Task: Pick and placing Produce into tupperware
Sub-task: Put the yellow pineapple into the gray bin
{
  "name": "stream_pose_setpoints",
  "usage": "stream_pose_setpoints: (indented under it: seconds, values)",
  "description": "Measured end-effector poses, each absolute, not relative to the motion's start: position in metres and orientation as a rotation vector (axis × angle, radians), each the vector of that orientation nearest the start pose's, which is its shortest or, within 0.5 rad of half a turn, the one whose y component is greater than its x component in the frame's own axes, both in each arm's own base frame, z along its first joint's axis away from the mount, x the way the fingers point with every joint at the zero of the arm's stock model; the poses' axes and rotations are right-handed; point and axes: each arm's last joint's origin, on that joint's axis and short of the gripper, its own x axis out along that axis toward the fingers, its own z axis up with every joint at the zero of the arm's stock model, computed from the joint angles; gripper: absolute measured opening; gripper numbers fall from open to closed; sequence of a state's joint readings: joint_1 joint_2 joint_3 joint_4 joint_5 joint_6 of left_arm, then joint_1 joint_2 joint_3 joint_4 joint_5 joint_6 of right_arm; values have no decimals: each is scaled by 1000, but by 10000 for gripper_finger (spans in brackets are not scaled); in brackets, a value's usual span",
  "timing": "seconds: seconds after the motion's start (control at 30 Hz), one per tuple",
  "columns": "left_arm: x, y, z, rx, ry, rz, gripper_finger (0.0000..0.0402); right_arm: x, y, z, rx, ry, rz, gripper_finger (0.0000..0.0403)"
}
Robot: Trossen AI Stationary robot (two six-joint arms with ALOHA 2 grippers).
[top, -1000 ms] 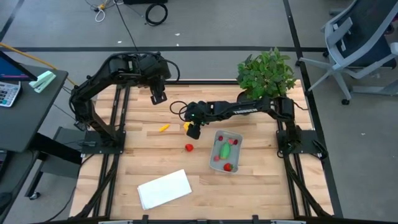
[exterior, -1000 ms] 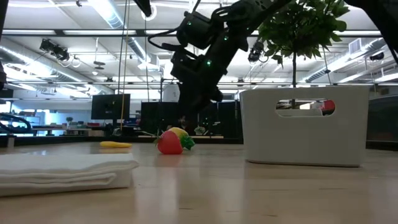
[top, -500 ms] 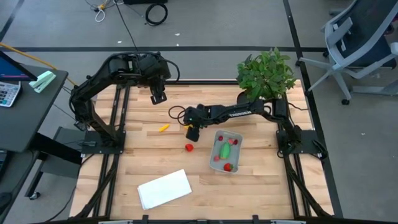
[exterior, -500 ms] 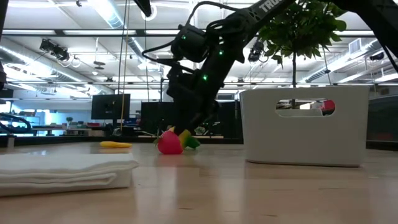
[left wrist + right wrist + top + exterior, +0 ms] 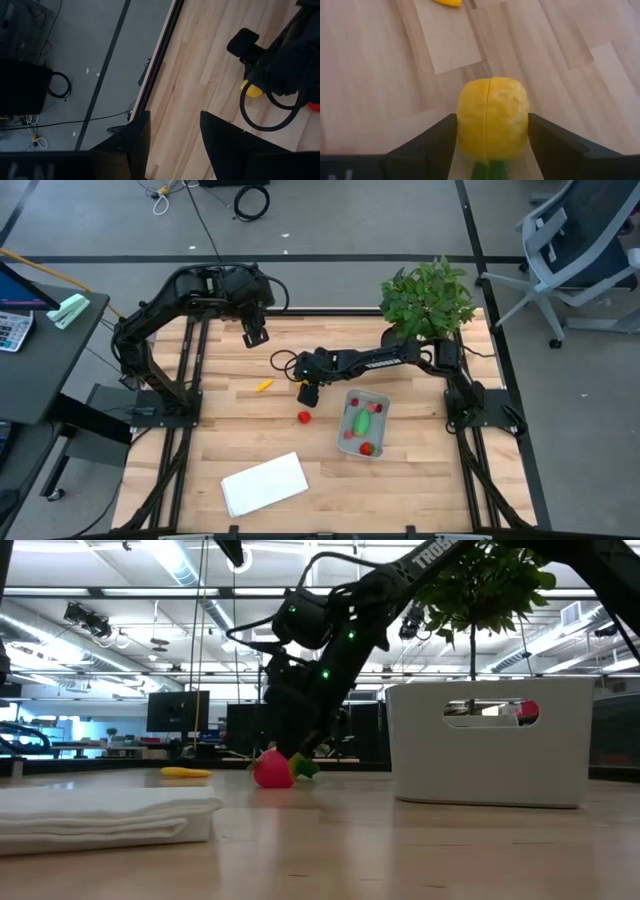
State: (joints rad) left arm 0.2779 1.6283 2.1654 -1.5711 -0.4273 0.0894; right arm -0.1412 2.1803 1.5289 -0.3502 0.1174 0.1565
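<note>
A yellow toy fruit point(image 5: 492, 117) lies on the wooden table point(image 5: 220, 420), left of the tupperware point(image 5: 364, 423), flanked by the partly open fingers of the right gripper point(image 5: 309, 393). The left gripper point(image 5: 254, 336) hangs near the table's far edge, fingers parted and empty.

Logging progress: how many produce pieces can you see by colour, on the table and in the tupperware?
Red or pink pieces: about 6
Yellow pieces: 2
Green oval: 1
Total: about 9, counting the small pink ones.
</note>
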Motion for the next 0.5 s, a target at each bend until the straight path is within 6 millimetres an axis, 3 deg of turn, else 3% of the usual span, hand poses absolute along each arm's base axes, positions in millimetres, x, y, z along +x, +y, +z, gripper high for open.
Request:
stream_pose_setpoints:
  seconds: [0.17, 0.33, 0.5]
  values:
    - [250, 84, 463, 157, 1080, 593, 180, 452, -66, 124, 124, 1002, -303, 243]
    - [250, 84, 463, 156, 1080, 593, 175, 452, -66, 130, 99, 982, -286, 238]
    - [250, 84, 463, 156, 1080, 593, 172, 452, -66, 131, 96, 982, -286, 204]
